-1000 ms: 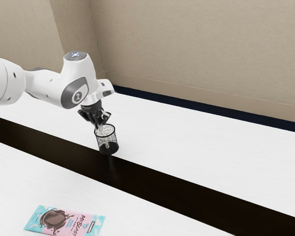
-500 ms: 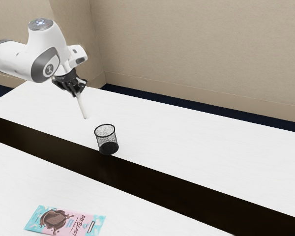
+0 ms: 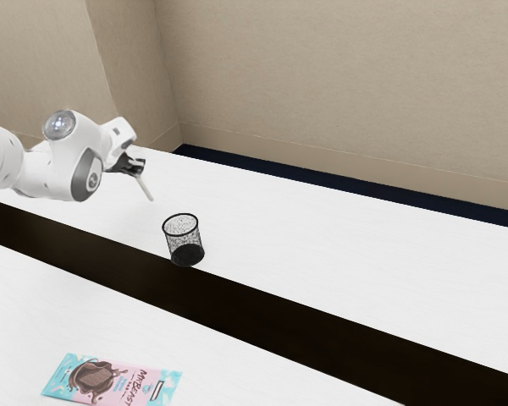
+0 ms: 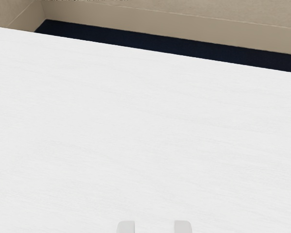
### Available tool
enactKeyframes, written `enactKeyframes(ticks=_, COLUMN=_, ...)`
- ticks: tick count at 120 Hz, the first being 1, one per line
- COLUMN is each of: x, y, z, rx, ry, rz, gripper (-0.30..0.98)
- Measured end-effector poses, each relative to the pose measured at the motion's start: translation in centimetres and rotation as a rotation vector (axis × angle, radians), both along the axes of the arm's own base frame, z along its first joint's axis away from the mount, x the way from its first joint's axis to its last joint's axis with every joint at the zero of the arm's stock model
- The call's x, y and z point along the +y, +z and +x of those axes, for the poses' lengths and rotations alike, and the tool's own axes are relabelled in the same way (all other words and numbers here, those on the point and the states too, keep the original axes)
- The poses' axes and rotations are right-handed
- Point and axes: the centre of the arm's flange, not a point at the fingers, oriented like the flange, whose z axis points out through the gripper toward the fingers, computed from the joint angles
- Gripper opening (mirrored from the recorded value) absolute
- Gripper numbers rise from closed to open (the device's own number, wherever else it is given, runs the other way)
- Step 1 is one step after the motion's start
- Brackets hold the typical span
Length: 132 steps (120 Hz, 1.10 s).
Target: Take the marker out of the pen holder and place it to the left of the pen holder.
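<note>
In the exterior view my gripper (image 3: 137, 171) is tilted above the white table, up and to the exterior view's left of the pen holder. It is shut on the pale, thin marker (image 3: 146, 188), whose free end slants down toward the exterior view's right. The black mesh pen holder (image 3: 183, 241) stands upright, with no marker in it. Two light fingertips of my gripper (image 4: 154, 227) stand apart at the wrist view's lower edge; the marker's grasped part is hidden.
A blue and pink chocolate bar packet (image 3: 112, 381) lies on the nearer white surface (image 3: 237, 364). A dark strip (image 3: 262, 315) runs between the two white surfaces. Beige walls (image 3: 347, 85) rise behind.
My gripper has drawn the marker out of the holder and carried it toward the exterior view's left. Over the last half second the hand has tilted, and the marker slants more.
</note>
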Motion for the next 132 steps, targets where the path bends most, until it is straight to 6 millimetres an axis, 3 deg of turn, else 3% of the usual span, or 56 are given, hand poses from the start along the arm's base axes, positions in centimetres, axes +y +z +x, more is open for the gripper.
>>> enactKeyframes(ticks=14, x=0.3, y=-3.1, z=0.5, rx=-0.037, ry=-0.023, rz=-0.019, gripper=-0.09)
enactKeyframes(ticks=23, x=0.3, y=-3.7, z=0.7, rx=-0.062, ry=-0.037, rz=-0.009, gripper=-0.07)
enactKeyframes(ticks=46, x=-0.1, y=-2.2, z=0.8, rx=-0.108, ry=-0.076, rz=0.04, gripper=0.33)
enactKeyframes(ticks=60, x=-0.8, y=0.3, z=0.2, rx=-0.13, ry=-0.094, rz=0.069, gripper=0.48)
enactKeyframes(ticks=64, x=-1.5, y=2.1, z=-0.7, rx=-0.135, ry=-0.102, rz=0.083, gripper=0.51)
enactKeyframes(ticks=67, x=-3.0, y=4.9, z=-1.9, rx=-0.136, ry=-0.116, rz=0.098, gripper=0.53)
enactKeyframes(ticks=72, x=-6.6, y=11.9, z=-3.9, rx=-0.148, ry=-0.147, rz=0.135, gripper=0.56)
enactKeyframes(ticks=77, x=-11.5, y=19.5, z=-5.5, rx=-0.158, ry=-0.181, rz=0.153, gripper=0.58)
enactKeyframes(ticks=89, x=-20.1, y=31.1, z=-8.4, rx=-0.127, ry=-0.225, rz=0.075, gripper=0.62)
enactKeyframes(ticks=94, x=-21.3, y=35.9, z=-9.4, rx=-0.095, ry=-0.213, rz=0.027, gripper=0.63)
enactKeyframes(ticks=99, x=-19.7, y=40.0, z=-10.9, rx=-0.047, ry=-0.156, rz=0.003, gripper=0.64)
enactKeyframes(ticks=106, x=-17.6, y=41.5, z=-12.7, rx=0.069, ry=-0.075, rz=-0.031, gripper=0.65)
enactKeyframes(ticks=118, x=-20.1, y=40.3, z=-14.0, rx=0.267, ry=-0.052, rz=-0.063, gripper=0.66)
enactKeyframes(ticks=132, x=-20.9, y=39.3, z=-16.1, rx=0.412, ry=0.003, rz=-0.089, gripper=0.67)
